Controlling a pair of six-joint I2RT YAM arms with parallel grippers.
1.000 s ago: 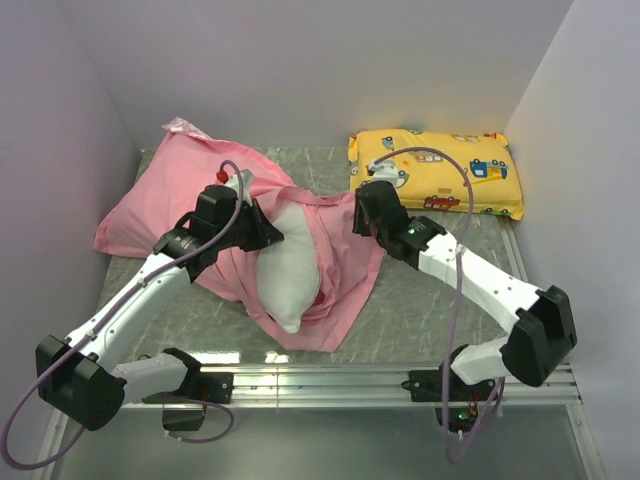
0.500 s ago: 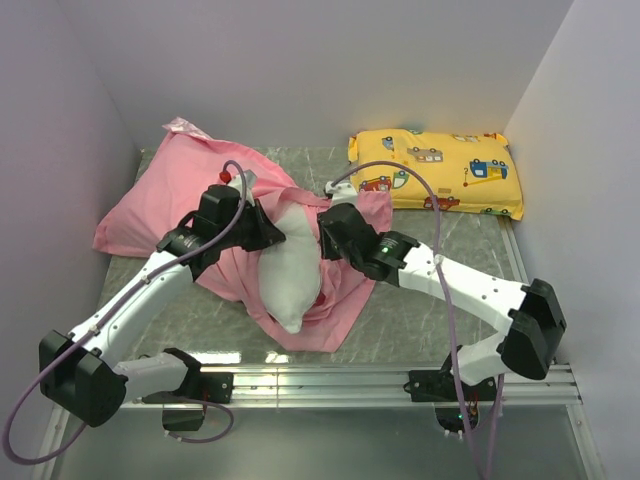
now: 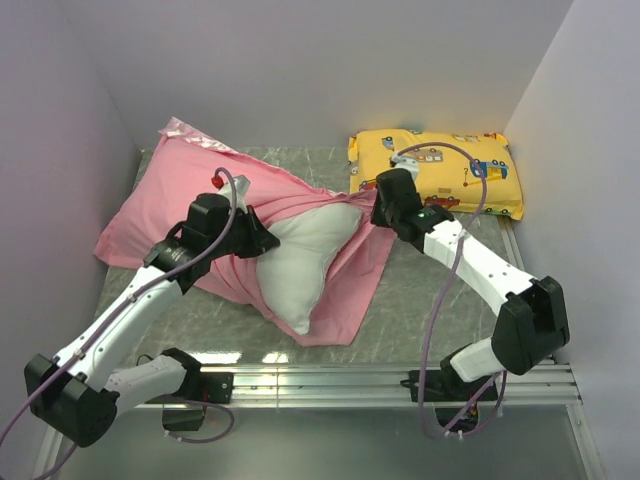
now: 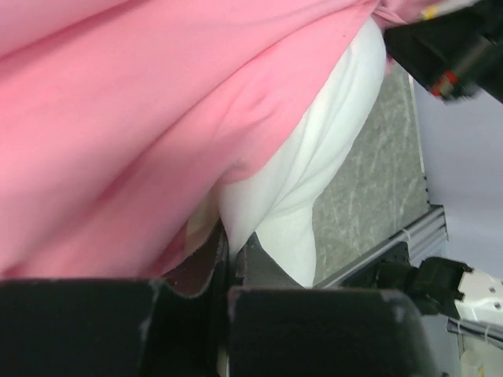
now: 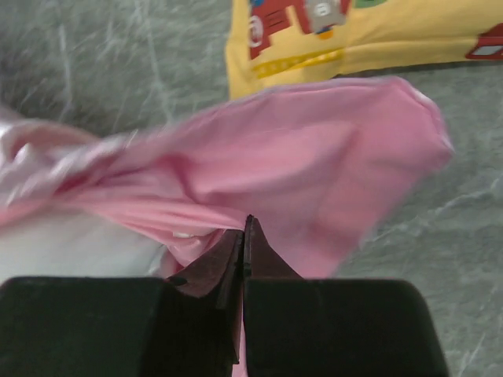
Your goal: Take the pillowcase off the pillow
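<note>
Mid-peel here: right fingers are clamped on the pillowcase mouth. Left fingers are pinched shut where pink meets the pillow, can't tell which layer. Pillow's partly out, hanging above the tabletop, so next I'd drag the mouth farther off.

We see the pillowcase as pink cloth with a soft satin sheen, the pillow as plain white matt cloth, and the yellow printed cushion as matt cloth too; the table looks smooth, grey and marbled, its near-edge rail brushed metal, the arm shells glossy white plastic
</note>
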